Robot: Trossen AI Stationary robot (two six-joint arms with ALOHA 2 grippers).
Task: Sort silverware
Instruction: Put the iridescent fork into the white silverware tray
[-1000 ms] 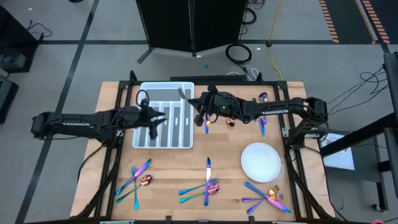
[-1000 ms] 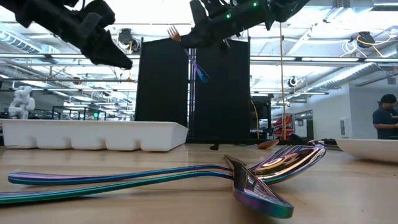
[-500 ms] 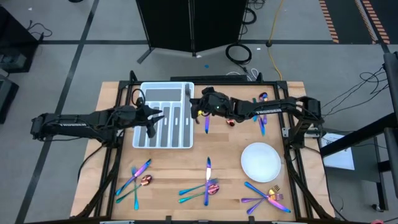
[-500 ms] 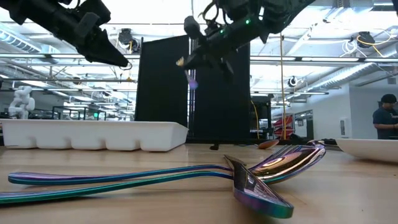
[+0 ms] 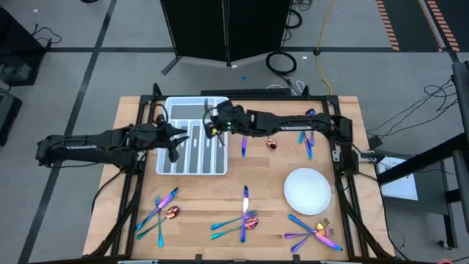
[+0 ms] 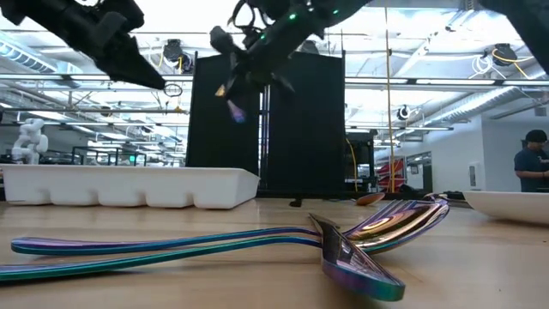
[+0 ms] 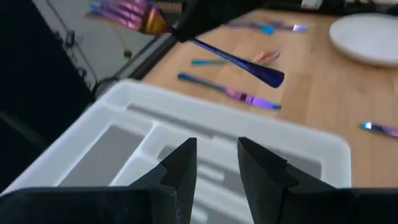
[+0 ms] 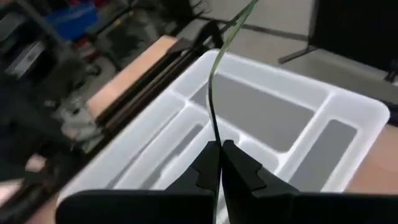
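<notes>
My right gripper hangs above the white divided tray, shut on an iridescent fork. In the left wrist view the fork's gold-pink tines stick out on one side of it and the blue handle on the other. In the low view the right gripper and the fork are high above the tray. My left gripper is open over the tray's left compartments, holding nothing. More rainbow silverware lies on the table. My right gripper pinches the fork between its two fingers, on the neck close behind the tines. The fingers lie across it. The fork is lifted clear and tilted, its handle end slanting down over the tray. The right wrist view shows it edge-on.
A round white plate sits at the right. Loose silverware lies near the left front, the middle front, the right front and the far right. A spoon lies beside the tray. A person stands far off.
My right gripper has carried the fork toward the table's left, from beside the tray's right edge to above the tray. The fork has stayed lifted clear. My left gripper has drawn back a little toward the left edge.
</notes>
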